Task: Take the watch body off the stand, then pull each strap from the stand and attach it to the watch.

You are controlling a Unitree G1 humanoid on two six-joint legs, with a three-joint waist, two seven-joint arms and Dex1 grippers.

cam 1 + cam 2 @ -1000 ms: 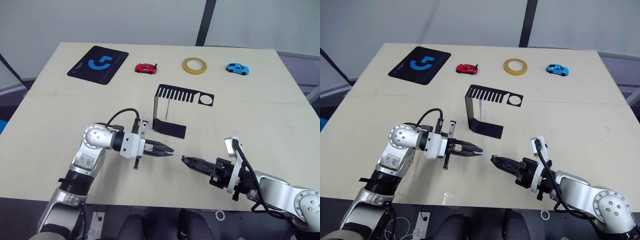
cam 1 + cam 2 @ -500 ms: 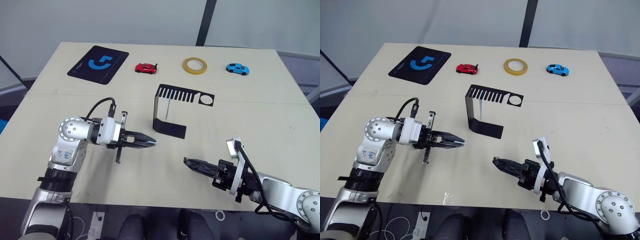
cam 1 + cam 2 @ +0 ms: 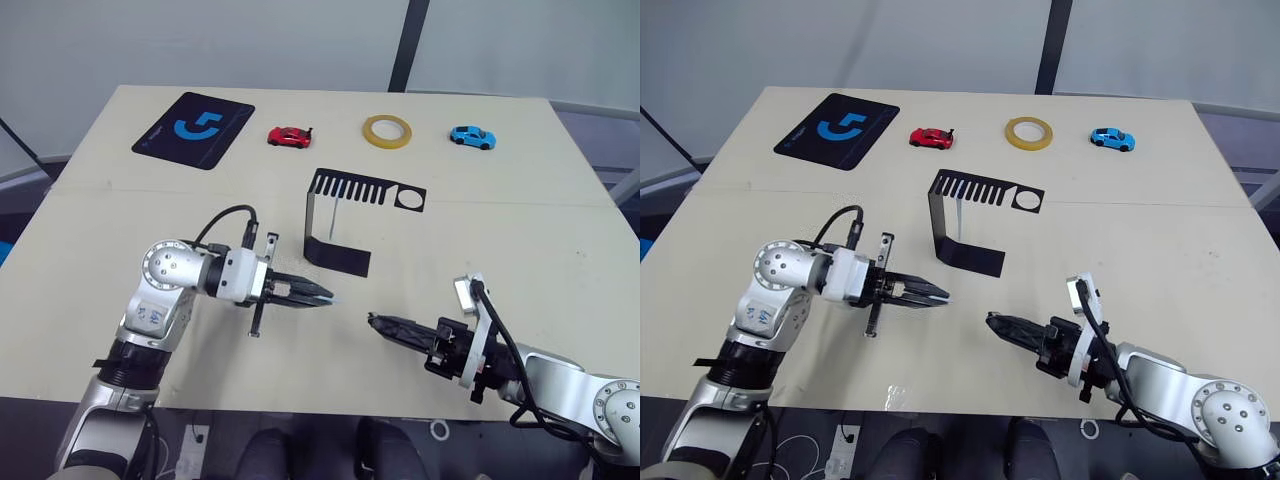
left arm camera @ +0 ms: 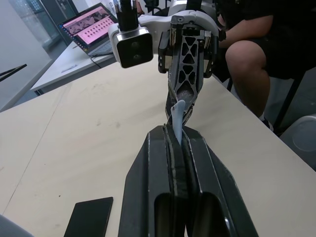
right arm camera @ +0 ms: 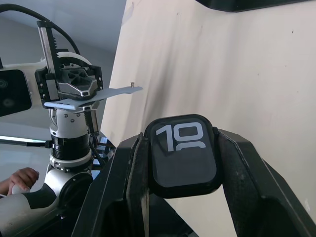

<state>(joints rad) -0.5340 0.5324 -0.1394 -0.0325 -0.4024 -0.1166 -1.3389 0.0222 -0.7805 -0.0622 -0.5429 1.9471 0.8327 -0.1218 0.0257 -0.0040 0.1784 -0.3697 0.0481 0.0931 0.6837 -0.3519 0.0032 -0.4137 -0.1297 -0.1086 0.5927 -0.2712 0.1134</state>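
Two arms reach in over the pale bench [image 3: 560, 240] from the lower corners of the head view. A black mouse pad [image 3: 193, 129] lies at the upper left. The stand [image 3: 345, 220] sits at the middle, its slotted top plate raised over its flat foot. The left tool [image 3: 322, 297], just below and left of the stand's foot, is closed on a pale blue-grey strap [image 4: 177, 117], whose free end sticks out past the tips. The right tool [image 3: 374, 322], lower right of centre, points toward the left one with a gap between them, and clamps the watch body [image 5: 183, 155], white digits facing the wrist camera. Along the top edge lie a tape roll [image 3: 387, 130], a red toy car [image 3: 288, 135] and a blue toy car [image 3: 472, 136].
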